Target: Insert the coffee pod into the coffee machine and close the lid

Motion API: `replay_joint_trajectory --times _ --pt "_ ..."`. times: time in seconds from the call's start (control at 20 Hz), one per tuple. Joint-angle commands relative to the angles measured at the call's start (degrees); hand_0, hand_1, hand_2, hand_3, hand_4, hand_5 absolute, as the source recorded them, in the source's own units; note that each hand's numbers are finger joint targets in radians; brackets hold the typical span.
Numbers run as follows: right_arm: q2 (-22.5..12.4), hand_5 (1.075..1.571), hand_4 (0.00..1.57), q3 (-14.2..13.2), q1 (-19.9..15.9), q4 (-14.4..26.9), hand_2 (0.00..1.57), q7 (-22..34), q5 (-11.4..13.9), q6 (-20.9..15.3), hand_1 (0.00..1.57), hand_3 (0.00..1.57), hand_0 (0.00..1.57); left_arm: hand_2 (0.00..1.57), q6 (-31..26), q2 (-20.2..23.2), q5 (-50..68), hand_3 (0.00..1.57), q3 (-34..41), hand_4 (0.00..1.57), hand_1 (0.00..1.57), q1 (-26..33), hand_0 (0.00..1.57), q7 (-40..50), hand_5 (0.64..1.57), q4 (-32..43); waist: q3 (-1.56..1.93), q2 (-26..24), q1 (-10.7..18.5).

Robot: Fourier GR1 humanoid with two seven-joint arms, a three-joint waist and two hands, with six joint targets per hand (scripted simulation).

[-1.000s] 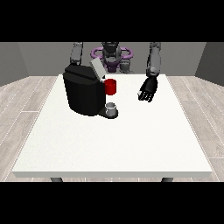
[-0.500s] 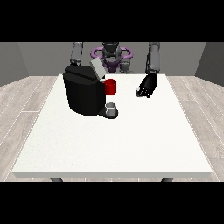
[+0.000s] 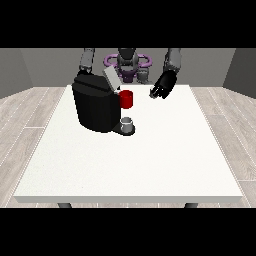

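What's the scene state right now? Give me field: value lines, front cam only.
surface: white table
machine: black coffee machine, view's left half, far part of table
lid: grey flap raised at machine's top
at machine: red thing on the side facing view's right
machine base: grey thing, cannot tell if it is the pod
hand at view's right: above the far table edge, apart from the machine
other hand: hidden behind machine
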Motion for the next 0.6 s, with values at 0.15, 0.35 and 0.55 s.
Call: replay_joint_trajectory --times 0.15,0.35,0.55 --pt "-0.6 1.571 0.0 -1.1 -0.5 1.1 0.0 0.6 -2.1 2.6 0.0 0.0 0.0 1.37 -8.7 0.6 1.5 1.35 1.7 0.56 1.34 -7.4 1.34 4.4 1.571 -2.1 0.01 -3.2 -1.0" --pt "0.1 1.571 0.0 0.7 1.5 -2.8 0.0 0.7 -1.1 2.3 0.0 0.0 0.0 1.37 -4.8 0.1 -0.8 1.35 1.1 0.56 1.34 -4.6 1.34 1.8 1.571 -2.6 -0.02 -2.4 -2.8" --pt "0.3 1.571 0.0 -2.6 -0.6 0.0 0.0 -3.2 -2.0 -0.6 0.0 0.0 0.0 1.4 -10.4 -0.5 3.4 1.38 4.8 0.52 1.38 -11.1 1.38 5.3 1.571 -3.9 0.01 -1.4 -1.7"
